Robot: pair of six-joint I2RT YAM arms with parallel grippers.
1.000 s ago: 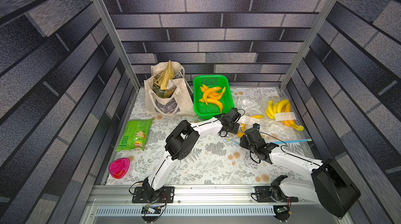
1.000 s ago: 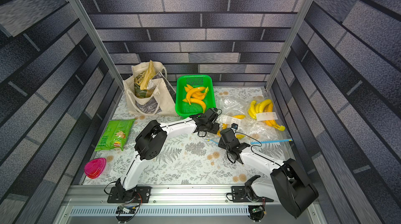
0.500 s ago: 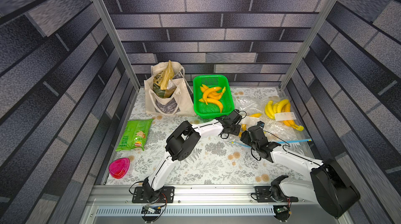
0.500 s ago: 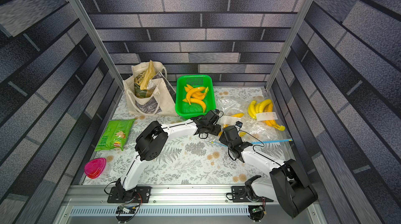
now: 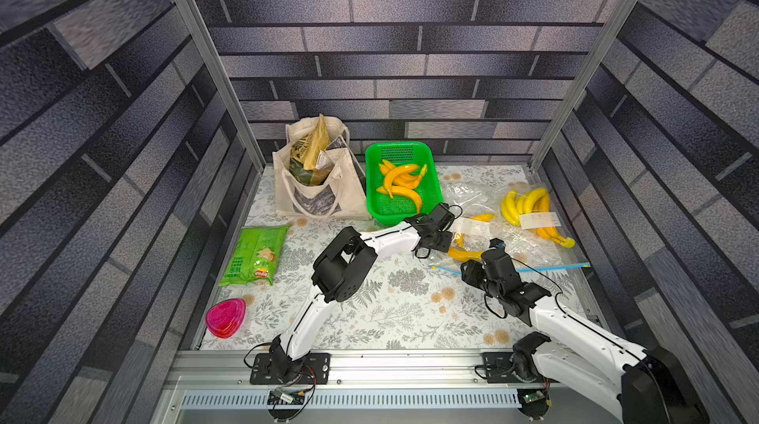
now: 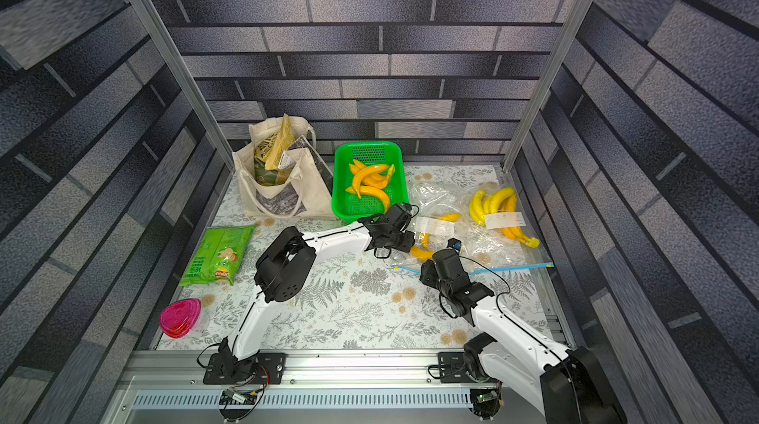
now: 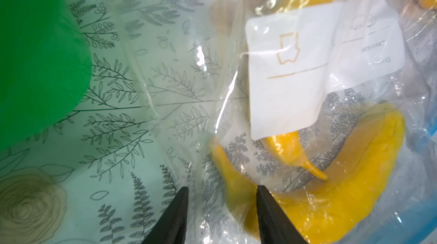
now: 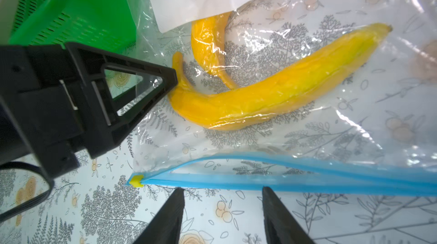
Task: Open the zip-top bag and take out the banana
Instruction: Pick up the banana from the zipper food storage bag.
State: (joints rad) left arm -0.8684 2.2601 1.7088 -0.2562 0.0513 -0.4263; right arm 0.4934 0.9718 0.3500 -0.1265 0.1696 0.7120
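Here, my left gripper (image 7: 222,190) stood spread, jaws apart at the stem end of a long yellow banana (image 8: 272,93) inside the clear plastic zip-top bag (image 8: 343,134) lying on the floral surface (image 8: 99,209). My right gripper (image 8: 221,192) was spread, empty, just beside the bag's blue zip strip (image 8: 295,182).
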